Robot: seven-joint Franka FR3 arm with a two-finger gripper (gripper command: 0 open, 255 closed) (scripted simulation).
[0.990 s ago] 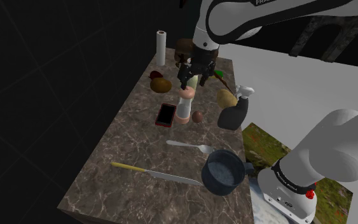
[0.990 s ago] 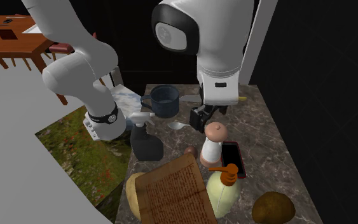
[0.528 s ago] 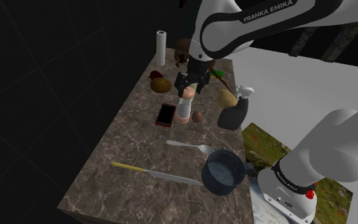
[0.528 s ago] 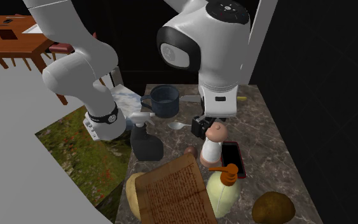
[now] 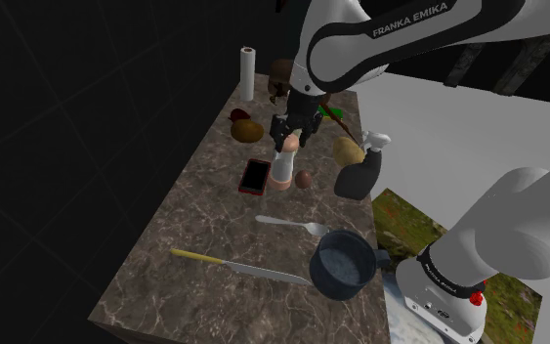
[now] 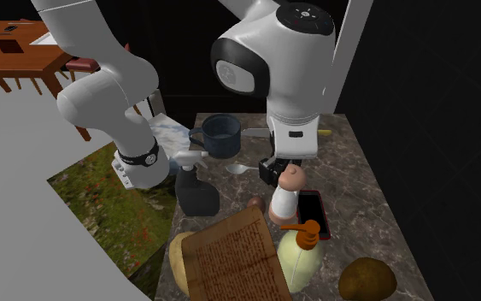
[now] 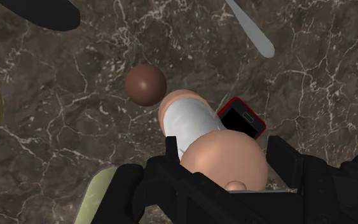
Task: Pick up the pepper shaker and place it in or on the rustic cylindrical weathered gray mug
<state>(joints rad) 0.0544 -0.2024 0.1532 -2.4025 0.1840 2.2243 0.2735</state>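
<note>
1. Wrist view: black two-finger gripper [image 7: 224, 153] clasps the pinkish round knob of the white-bodied pepper shaker [image 7: 193, 127].
2. Shaker stands upright on the brown marbled counter [image 5: 204, 235], directly under the gripper.
3. Dark grey cylindrical mug [image 5: 342, 264] sits well apart from the gripper.

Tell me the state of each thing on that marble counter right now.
Pink-capped white pepper shaker: upright on the counter, unlifted.
Black claw: straddling the shaker's cap.
Dark blue-grey cylindrical mug: upright, shaker not inside.
Red-cased phone: flat, screen dark.
Black spray bottle: upright.
White paper-towel roll: standing on end.
</note>
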